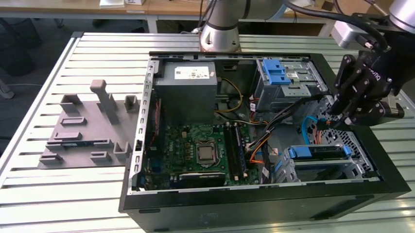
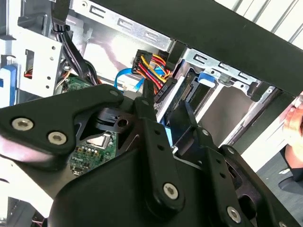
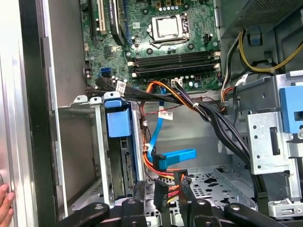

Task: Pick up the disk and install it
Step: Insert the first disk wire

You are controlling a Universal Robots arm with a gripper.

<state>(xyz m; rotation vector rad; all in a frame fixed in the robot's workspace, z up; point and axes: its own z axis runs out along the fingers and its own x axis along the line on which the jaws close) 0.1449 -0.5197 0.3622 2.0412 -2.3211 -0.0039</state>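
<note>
The disk (image 1: 316, 152) sits in the silver drive cage (image 1: 360, 167) at the front corner of the open computer case, on the exterior view's right, its blue bracket facing up. In the first wrist view the disk (image 3: 118, 122) stands edge-on in that cage. My black gripper (image 1: 332, 121) hangs inside the case just behind the cage. Its fingers (image 3: 139, 189) are open, apart on either side of a black power connector (image 3: 160, 194) with red, yellow and black wires. The second wrist view shows the gripper (image 2: 165, 101) at that connector (image 2: 158, 91), beside the disk (image 2: 181, 97).
A blue data cable (image 3: 177, 155) lies next to the connector. The motherboard (image 1: 198, 145), grey power supply (image 1: 188, 85) and an upper cage with a blue latch (image 1: 277, 73) fill the case. A person's hand (image 3: 4, 208) rests outside the case wall. A grey fixture (image 1: 84, 131) lies on the table.
</note>
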